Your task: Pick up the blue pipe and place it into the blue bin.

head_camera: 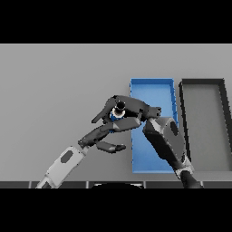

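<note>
Nearby, bins: the blue bin [152, 86] lies on the grey table [59, 81], and a dark grey bin [202, 82] sits just beside it on the right, long sides parallel.
In the way: the right forearm crosses over the blue bin's lower half and covers part of its floor.
Right hand [131, 108]: fingers are curled round the blue pipe [115, 116], at the blue bin's left edge.
Blue pipe: only a small blue patch and a pale ring with a dark cap show between the fingers; whether it rests on the table or is lifted cannot be told.
Left hand [106, 136]: just below the right hand, left of the blue bin, fingers relaxed and spread, gripping nothing; its upper fingers reach close to the pipe.
Writing: no readable marks.
</note>
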